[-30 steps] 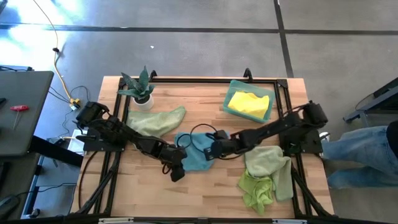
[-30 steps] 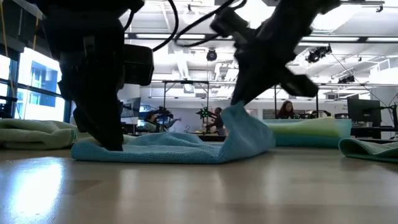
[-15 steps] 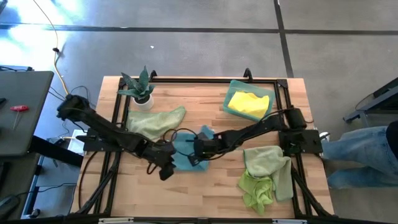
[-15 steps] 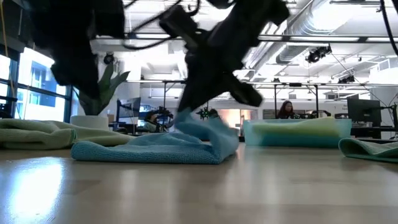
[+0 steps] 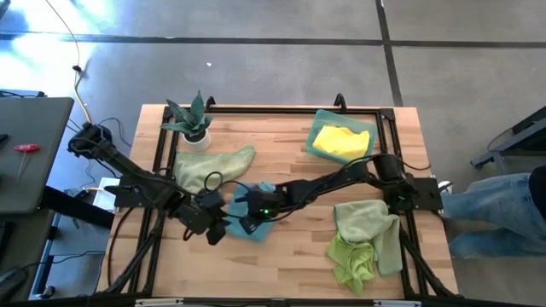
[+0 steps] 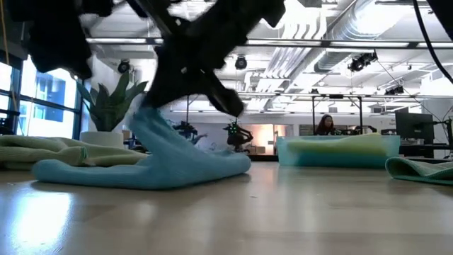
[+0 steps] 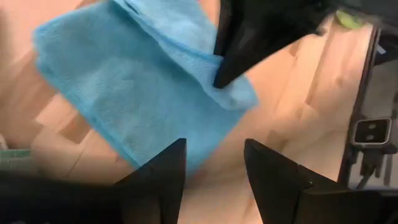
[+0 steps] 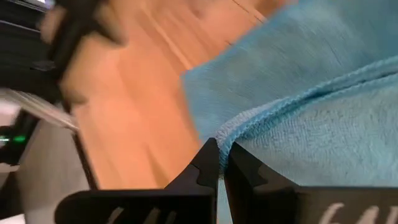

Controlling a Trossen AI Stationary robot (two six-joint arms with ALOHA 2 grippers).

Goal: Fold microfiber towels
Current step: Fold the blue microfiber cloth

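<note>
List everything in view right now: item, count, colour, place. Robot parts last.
blue towel: 1, light blue, table centre-front, part folded
sage towel: 1, pale green, left of centre, by the plant
yellow towel: 1, yellow, in a mint bin, back right
towel pile: pale green over lime, front right
plant: 1, green in white pot, back left
table: 1, light wood
person: 1, jeans, right edge
left gripper: open, over the blue towel's left side
right gripper: shut on the blue towel's edge

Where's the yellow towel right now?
From above, the yellow towel lies at the table's far right, inside a mint bin, beyond the green towels.
</note>
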